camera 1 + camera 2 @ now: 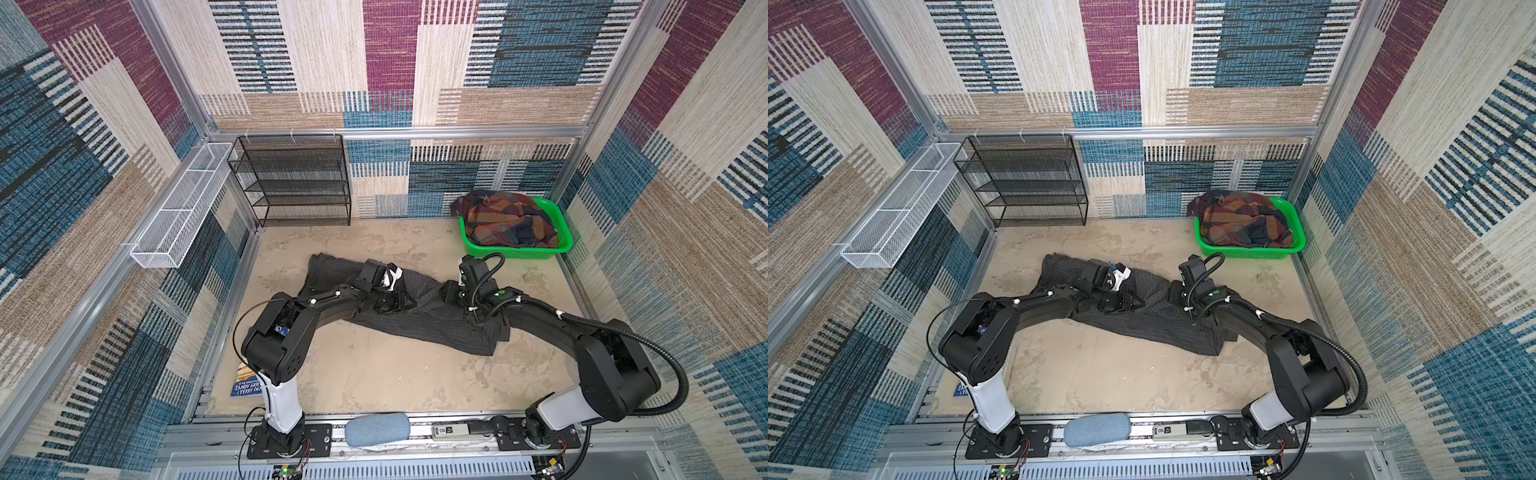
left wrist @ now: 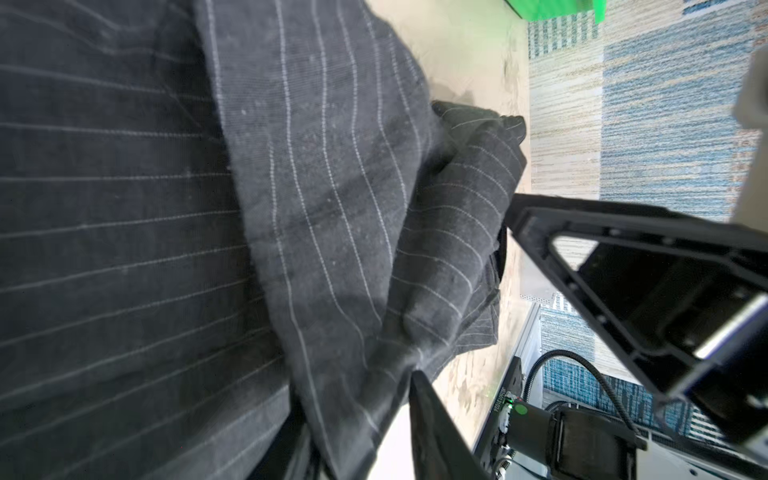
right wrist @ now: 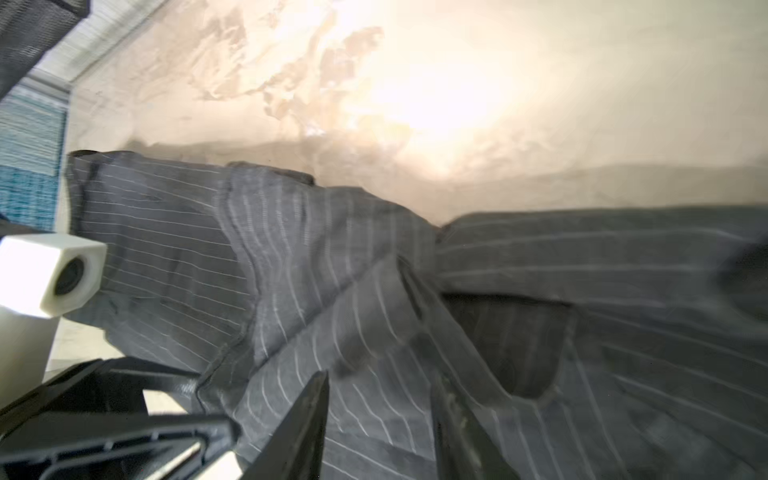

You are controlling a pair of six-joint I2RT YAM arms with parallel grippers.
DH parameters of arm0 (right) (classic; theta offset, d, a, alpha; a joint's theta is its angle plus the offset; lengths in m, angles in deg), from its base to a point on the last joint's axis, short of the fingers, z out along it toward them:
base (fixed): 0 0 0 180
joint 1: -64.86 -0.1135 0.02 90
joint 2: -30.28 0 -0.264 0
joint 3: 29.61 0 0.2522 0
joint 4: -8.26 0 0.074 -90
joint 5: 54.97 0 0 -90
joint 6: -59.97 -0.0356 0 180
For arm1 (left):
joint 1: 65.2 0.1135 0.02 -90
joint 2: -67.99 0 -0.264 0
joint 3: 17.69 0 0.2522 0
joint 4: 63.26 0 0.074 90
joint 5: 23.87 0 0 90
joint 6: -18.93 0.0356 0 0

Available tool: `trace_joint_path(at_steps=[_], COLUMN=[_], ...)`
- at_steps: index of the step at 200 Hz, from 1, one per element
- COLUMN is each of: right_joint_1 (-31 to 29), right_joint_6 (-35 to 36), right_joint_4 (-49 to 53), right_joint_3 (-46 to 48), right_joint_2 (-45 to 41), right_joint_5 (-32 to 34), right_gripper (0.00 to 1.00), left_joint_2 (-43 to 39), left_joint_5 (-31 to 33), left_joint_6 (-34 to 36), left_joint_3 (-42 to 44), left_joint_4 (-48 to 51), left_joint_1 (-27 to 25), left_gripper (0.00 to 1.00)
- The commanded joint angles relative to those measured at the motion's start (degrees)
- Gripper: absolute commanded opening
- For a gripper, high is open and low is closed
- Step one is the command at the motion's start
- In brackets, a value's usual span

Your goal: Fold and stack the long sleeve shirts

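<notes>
The dark pinstriped long sleeve shirt lies rumpled and stretched across the middle of the table. Both grippers sit low on it. My left gripper is over its middle. In the left wrist view its jaws stand apart around a loose fold of the shirt, and one finger is clear of the cloth. My right gripper is open just above the cloth, with nothing pinched. The plaid long sleeve shirt is heaped in the green basket.
A black mesh shelf stands at the back left. A white wire basket hangs on the left wall. A blue book lies at the front left corner, and a blue-grey pad rests on the front rail.
</notes>
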Motion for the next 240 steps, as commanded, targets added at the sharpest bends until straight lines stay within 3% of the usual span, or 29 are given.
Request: trace_joint_path(at_steps=[1,21,51,71,136,193,240], right_joint_1=[-0.1,0.0,0.0,-0.1,0.0,0.0,0.0], right_joint_6=[0.9,1.5,0.8,0.4,0.7,1.0,1.2], right_joint_4=[-2.8,-2.7,-5.9,-7.0,-6.4,-6.0,-5.9], right_joint_3=[-1.5,-0.8,3.3,5.5,6.3,5.7,5.9], right_joint_2=[2.5,5.3,6.7,5.8,4.7,4.3,4.4], right_joint_5=[-2.7,-2.1,-2.3,-2.7,-2.3,-2.2,-2.2], right_gripper=[0.43,0.42,0.26,0.21,0.21,0.21,0.21], left_joint_2=[-1.6,-3.7,-4.7,-3.1,9.7,14.6,16.6], left_joint_5=[3.8,6.8,7.7,7.4,-2.5,-4.7,-8.8], left_joint_6=[3.3,3.7,4.0,3.7,0.5,-1.0,-5.7], left_joint_3=[-1.6,-3.1,-7.1,-10.8,-21.4,-24.2,-24.5], left_joint_4=[8.1,11.5,14.3,15.5,14.7,11.6,2.5], left_joint_1=[0.0,0.5,2.5,4.1,5.8,5.4,5.0], left_gripper=[0.38,0.41,0.43,0.45,0.50,0.51,0.43])
